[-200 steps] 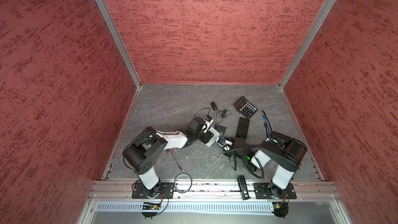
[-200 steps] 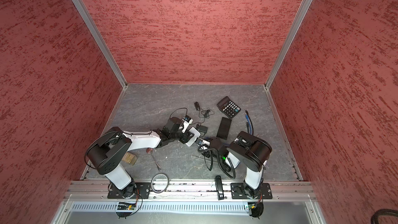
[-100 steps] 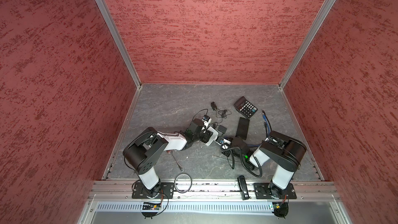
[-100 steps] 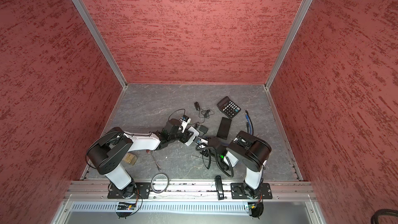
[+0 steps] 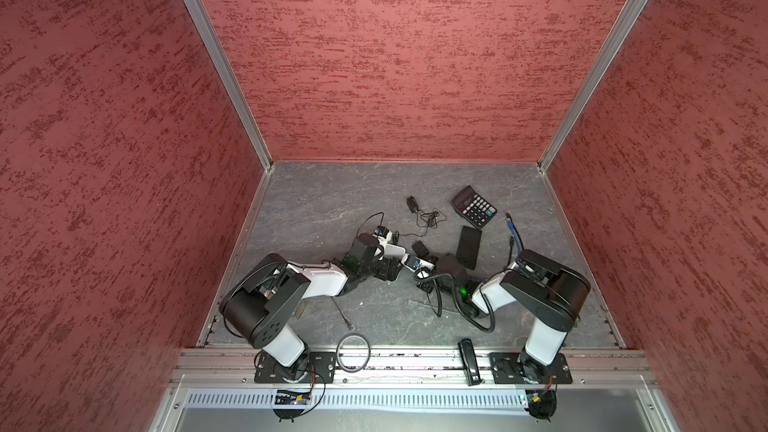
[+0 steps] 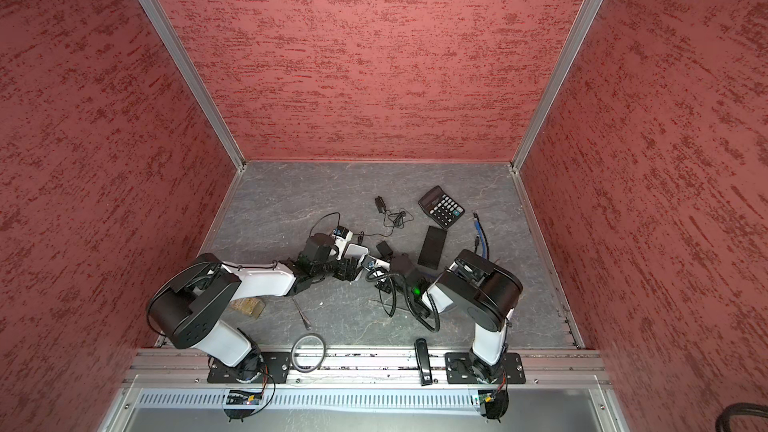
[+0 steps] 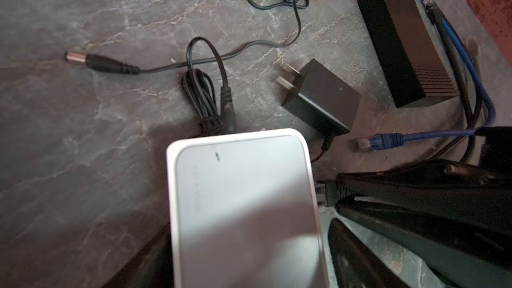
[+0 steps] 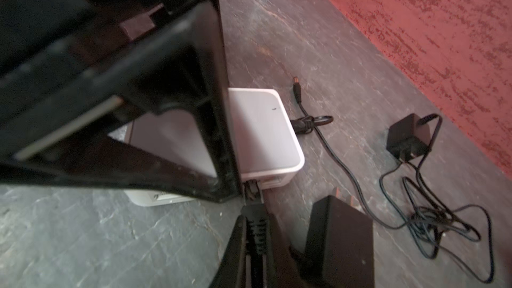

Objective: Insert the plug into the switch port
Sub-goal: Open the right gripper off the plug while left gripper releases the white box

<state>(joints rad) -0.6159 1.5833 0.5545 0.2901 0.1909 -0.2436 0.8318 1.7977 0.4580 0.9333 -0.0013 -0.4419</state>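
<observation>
Plug [image 8: 256,234] and switch [image 8: 266,131] are found together near the middle of the grey counter [image 5: 332,201]. The left tool [image 5: 390,271] is spread, with its fingers [image 7: 352,247] set to either side of the white switch. Bare counter is seen between one finger and the casing. The right tool [image 8: 256,217] is pressed onto the plug's ribbed black boot, and the plug's tip is held at a port in the switch's side wall. How deep it sits cannot be told. The switch is laid flat, and a black barrel connector [image 7: 228,112] is seated in its end wall. A ribbed black box [image 7: 401,45] is laid near the switch, and a calculator [image 5: 473,206] is set farther back, well apart from it. A black power adapter [image 7: 318,98] is placed between box and switch, with its prongs bare. A blue cable [image 7: 388,139] with a clear connector is seen lying unplugged just beside the adapter. A barrel jack [image 7: 91,62] is seen unconnected on the counter.
</observation>
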